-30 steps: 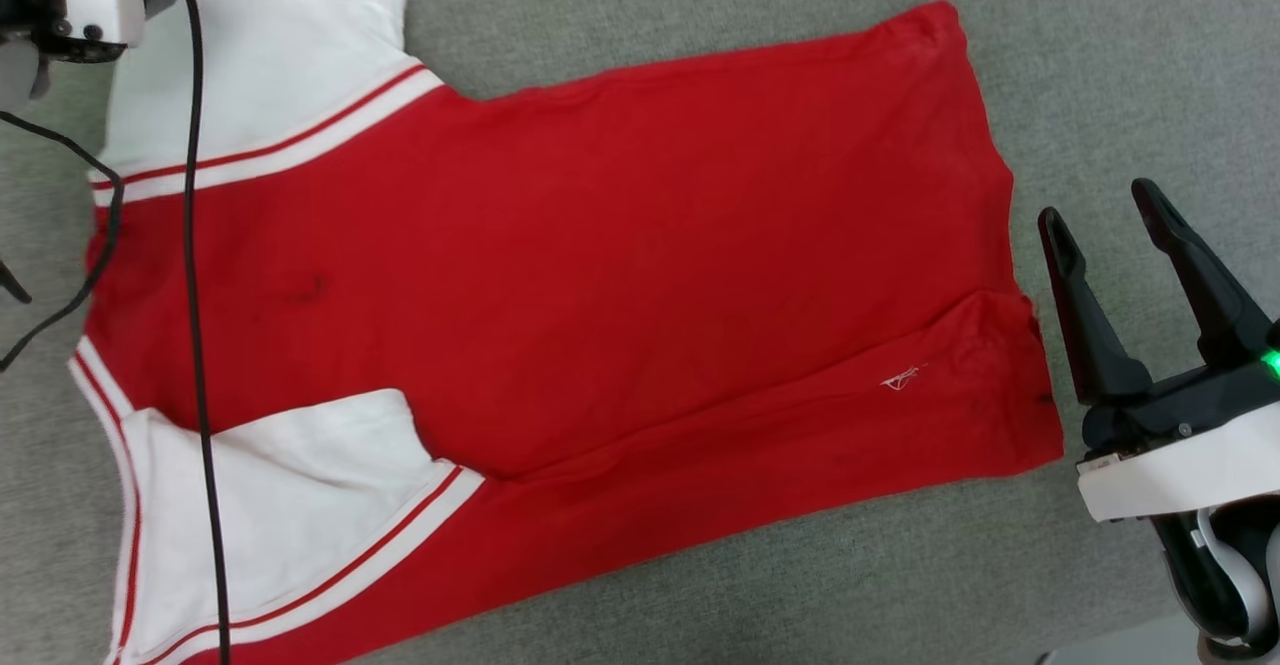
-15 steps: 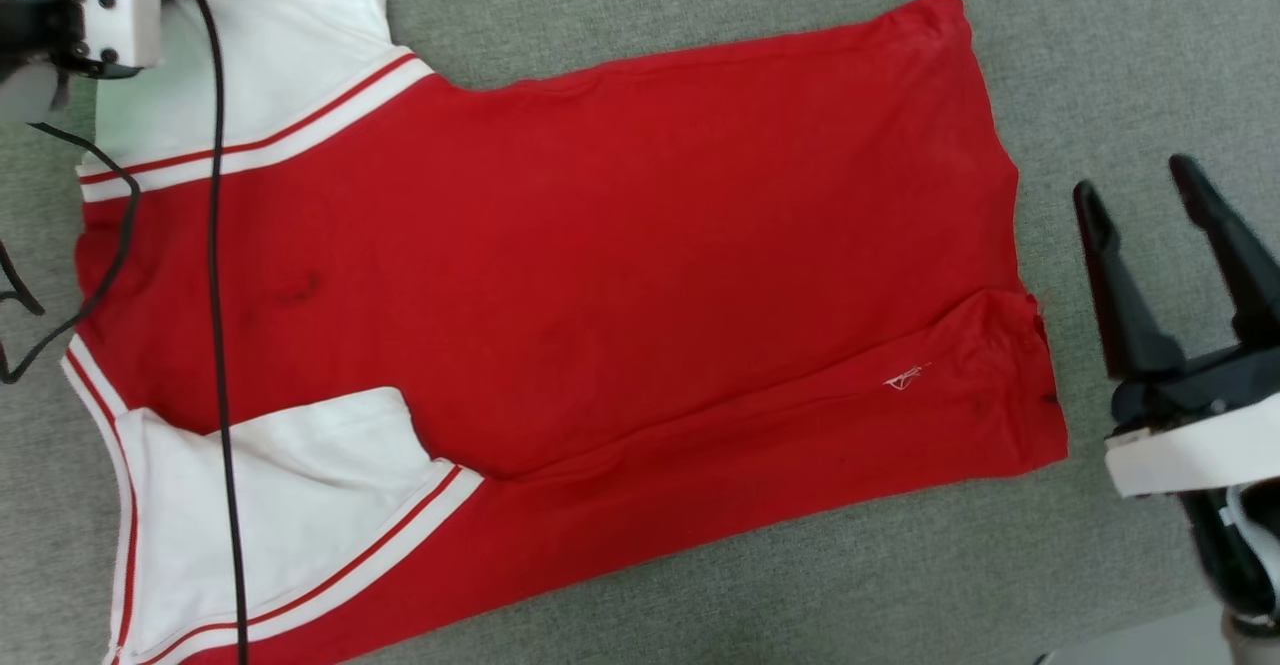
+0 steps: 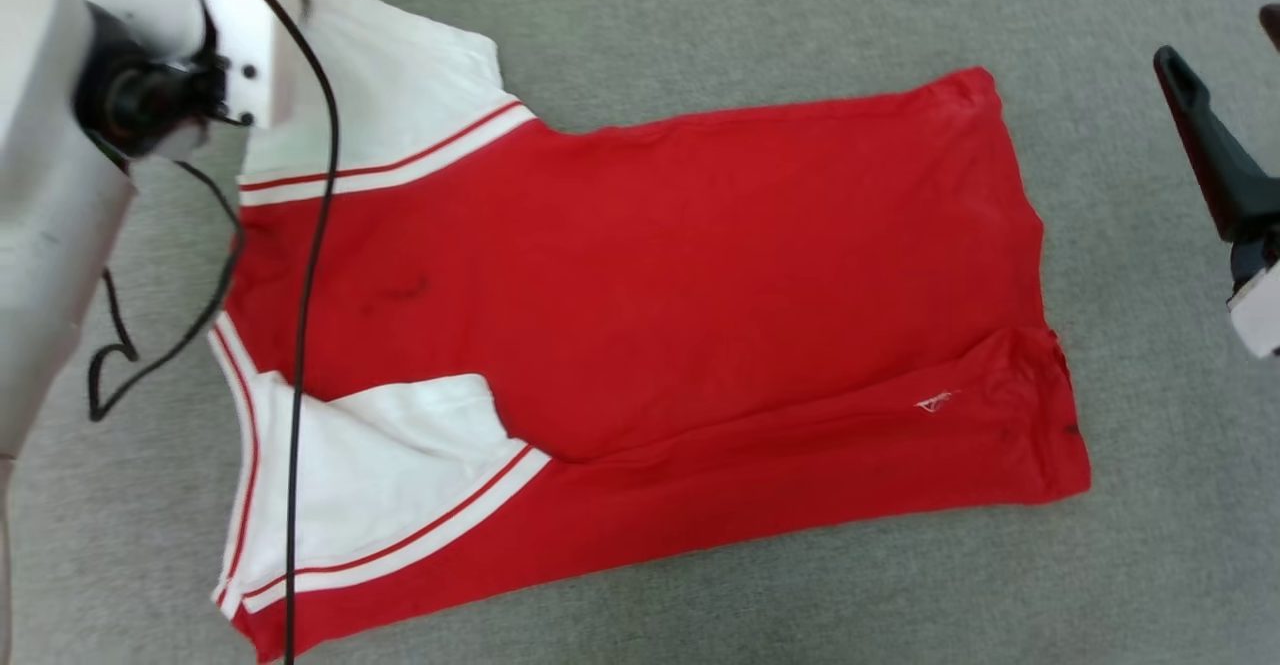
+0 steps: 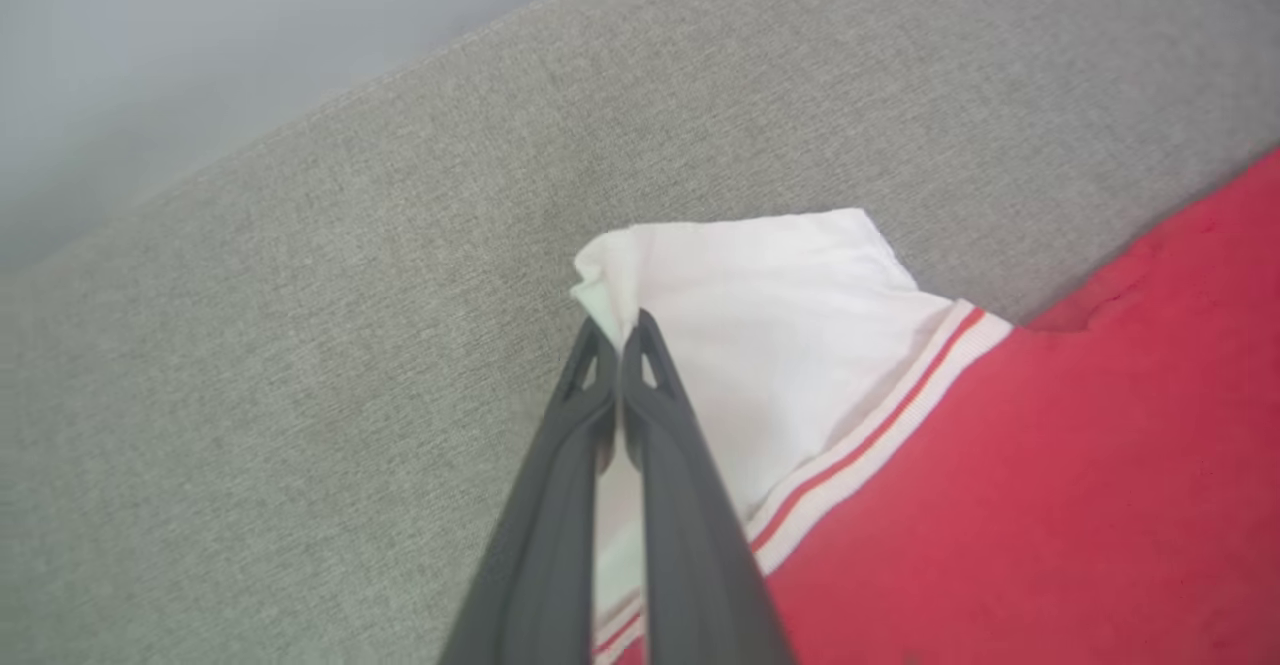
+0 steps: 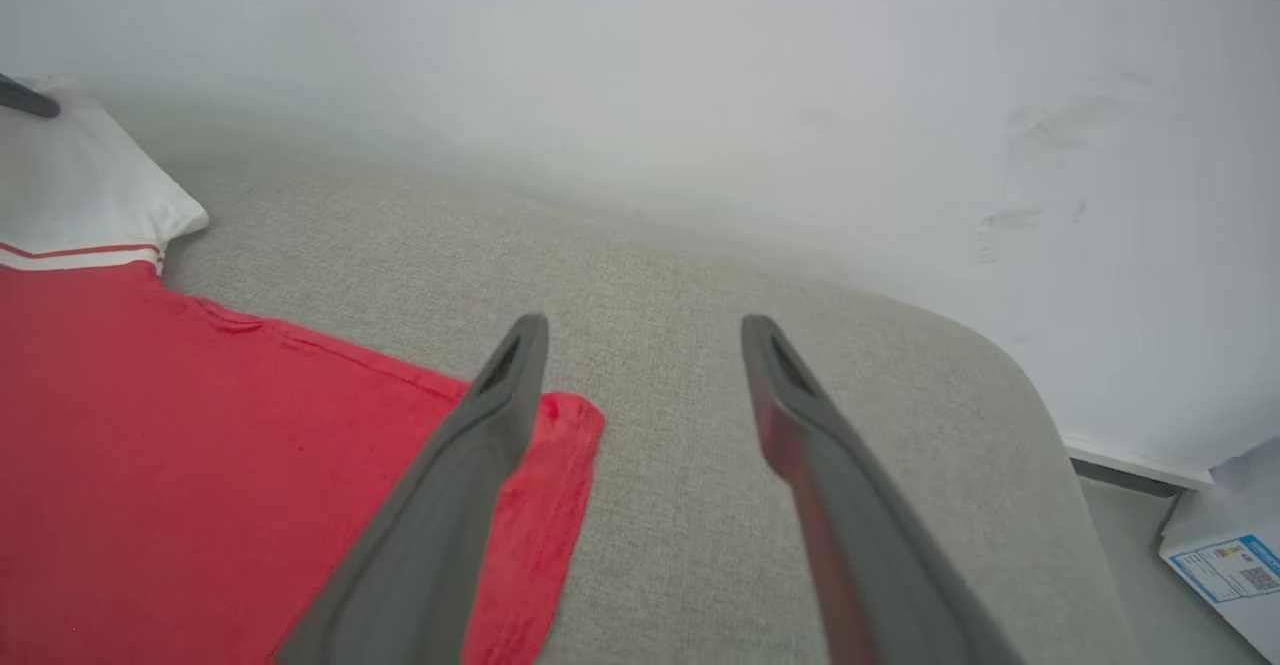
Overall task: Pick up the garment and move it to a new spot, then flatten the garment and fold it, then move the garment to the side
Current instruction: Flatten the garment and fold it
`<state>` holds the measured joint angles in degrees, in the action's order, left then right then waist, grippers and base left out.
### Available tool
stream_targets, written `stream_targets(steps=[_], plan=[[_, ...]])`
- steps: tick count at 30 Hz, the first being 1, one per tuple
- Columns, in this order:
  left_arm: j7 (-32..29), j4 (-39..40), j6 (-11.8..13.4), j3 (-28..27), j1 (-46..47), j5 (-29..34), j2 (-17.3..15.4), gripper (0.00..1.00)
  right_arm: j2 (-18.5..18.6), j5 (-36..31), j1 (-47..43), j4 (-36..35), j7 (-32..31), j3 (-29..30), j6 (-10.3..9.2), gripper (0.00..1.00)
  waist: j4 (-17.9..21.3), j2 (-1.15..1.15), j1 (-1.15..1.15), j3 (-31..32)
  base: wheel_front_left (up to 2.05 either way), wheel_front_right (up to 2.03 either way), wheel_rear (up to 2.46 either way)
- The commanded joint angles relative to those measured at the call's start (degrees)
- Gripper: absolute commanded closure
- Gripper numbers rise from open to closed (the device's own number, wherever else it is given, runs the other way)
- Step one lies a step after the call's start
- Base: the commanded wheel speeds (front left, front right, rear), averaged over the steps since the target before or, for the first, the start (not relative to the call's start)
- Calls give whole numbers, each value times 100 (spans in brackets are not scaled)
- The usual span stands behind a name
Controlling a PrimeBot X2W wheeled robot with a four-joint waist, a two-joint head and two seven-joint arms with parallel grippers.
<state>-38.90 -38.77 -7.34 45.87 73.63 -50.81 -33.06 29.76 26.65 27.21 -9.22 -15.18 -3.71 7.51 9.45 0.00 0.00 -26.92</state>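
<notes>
- The garment [image 3: 640, 295] lies spread flat on a grey cushion [image 3: 700, 25], collar end to the left and hem to the right. The near white sleeve is folded in over the red body.
- A black cable [image 3: 300, 345] hangs from the left arm [image 3: 50, 195] and crosses both sleeves.
- A pale wall [image 5: 700, 65] stands behind the cushion. What looks like a white box [image 5: 1225, 565] with a blue label lies past the cushion's end.
- The left gripper [image 4: 620, 330] has its fingers pressed together, pinching the far sleeve's corner.
- The right gripper [image 5: 640, 330] has its fingers spread wide, holding nothing, off the hem's far corner.
</notes>
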Motion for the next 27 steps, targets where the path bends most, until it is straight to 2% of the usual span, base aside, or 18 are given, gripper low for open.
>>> stream_targets(steps=[1, 7, 13, 19, 27], plan=[[118, 179, -4, 105, -120, -55, 42, 100, 228, 261, 269, 187, -400, -182, -5, 0, -229, 0, 0, 202, 0, 0, 0], [396, 745, -7, 356, -232, -121, -15, 100, 939, 1056, 1048, 937, -2076, -998, -5, 0, -511, 0, 0, 295, 0, 0, 0], [585, 1192, -7, 464, -226, -69, 1, 100, 1247, 1378, 1848, 1695, -3215, -1757, -5, 0, -765, 0, 0, 159, 0, 0, 0], [690, 1541, 64, 489, -166, 29, 46, 100, 1100, 1382, 2504, 2494, -3524, -2291, -5, 0, -952, 0, 0, -46, 0, 0, 0], [785, 1766, 138, 496, -106, 73, 115, 100, 794, 1386, 2816, 3434, -3213, -2717, -5, 0, -1100, 0, 0, -239, 0, 0, 0]])
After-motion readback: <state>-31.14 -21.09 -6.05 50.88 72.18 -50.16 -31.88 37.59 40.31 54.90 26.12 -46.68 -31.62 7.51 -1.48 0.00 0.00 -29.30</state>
